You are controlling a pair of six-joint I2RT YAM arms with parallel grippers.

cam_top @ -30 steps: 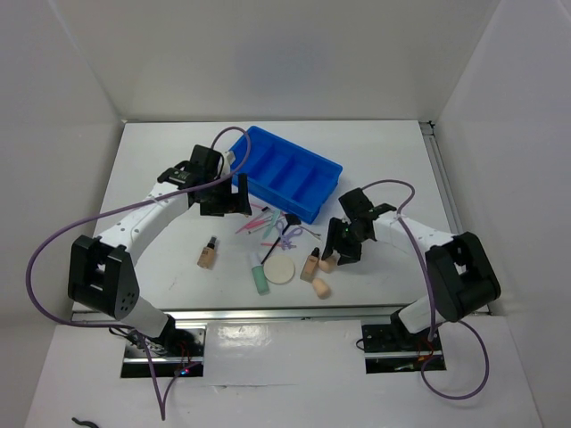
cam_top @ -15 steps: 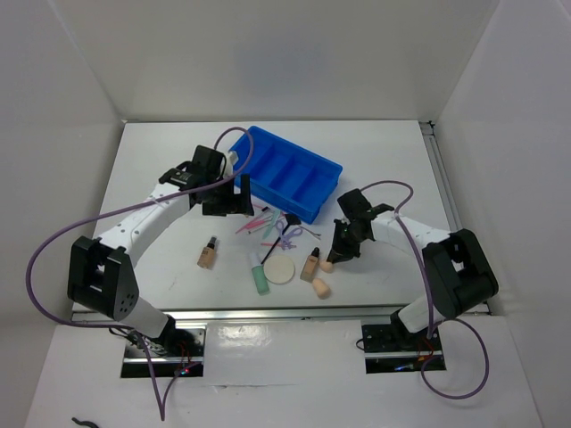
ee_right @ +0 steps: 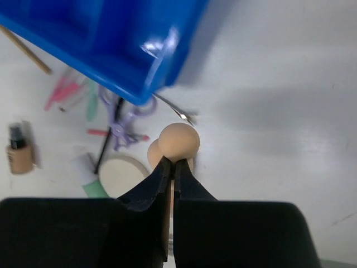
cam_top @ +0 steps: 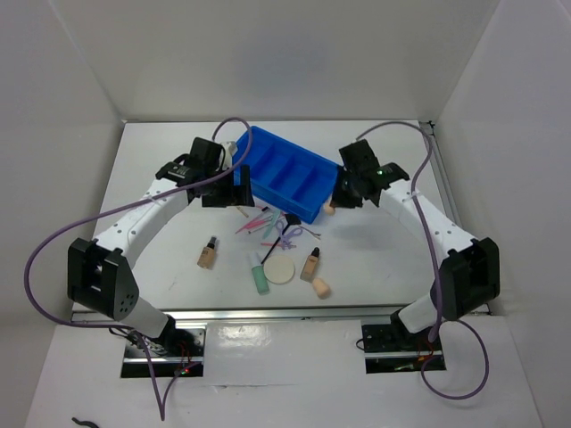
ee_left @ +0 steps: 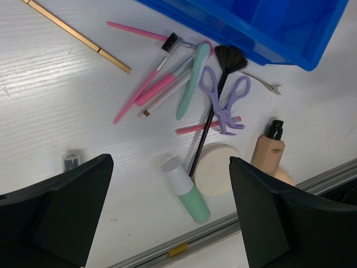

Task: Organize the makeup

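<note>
My right gripper (ee_right: 173,163) is shut on a peach sponge (ee_right: 179,139), held in the air by the near right corner of the blue tray (cam_top: 268,152). The other peach sponge (cam_top: 320,288) lies on the table beside a beige bottle (cam_top: 311,265). My left gripper (ee_left: 170,167) hangs open and empty beyond the mint-green tube (ee_left: 187,191) and the round cream puff (ee_left: 215,176). Pink sticks (ee_left: 145,92), a green stick (ee_left: 192,81) and a black brush (ee_left: 230,57) lie in a heap before the tray. A second beige bottle (cam_top: 208,254) lies to the left.
Purple scissor-like tool (ee_left: 223,103), a metal hair clip (ee_left: 262,84) and a gold stick (ee_left: 78,36) lie among the makeup. The tray's compartments (ee_left: 268,22) show nothing inside. White walls enclose the table; a metal rail (cam_top: 268,314) runs along its near edge.
My right gripper closed on a peach sponge near the front and lifted it up and back to the tray's right corner. The left arm shifted only slightly.
</note>
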